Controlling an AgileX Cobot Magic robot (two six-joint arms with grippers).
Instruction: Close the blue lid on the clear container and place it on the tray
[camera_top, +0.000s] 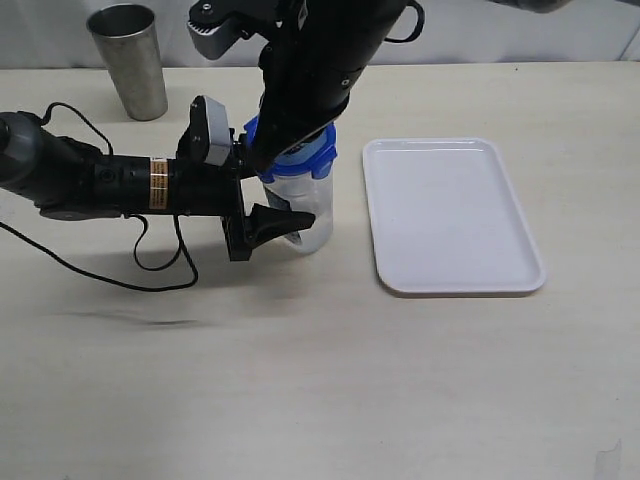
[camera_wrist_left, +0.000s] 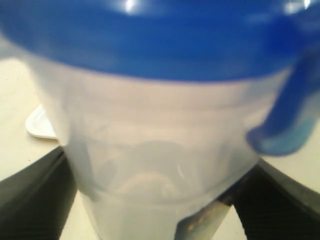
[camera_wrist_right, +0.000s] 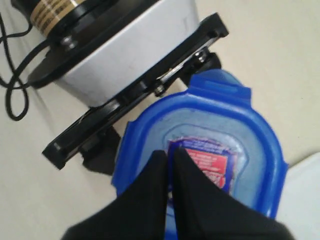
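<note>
The clear container (camera_top: 303, 208) stands upright on the table, a little left of the white tray (camera_top: 450, 215). The blue lid (camera_top: 320, 152) sits on top of it, with its red-and-blue sticker (camera_wrist_right: 207, 160) facing up. My left gripper (camera_top: 275, 190) reaches in from the left, one finger on each side of the container's body (camera_wrist_left: 160, 150), holding it. My right gripper (camera_wrist_right: 170, 152) comes down from above, shut, with its tips together on the lid (camera_wrist_right: 215, 120) by the sticker. One lid flap (camera_wrist_left: 290, 115) hangs down the side.
A tapered steel cup (camera_top: 130, 60) stands at the back left. A black cable (camera_top: 150, 265) loops on the table beside the left arm. The tray's near corner (camera_wrist_left: 40, 122) shows past the container.
</note>
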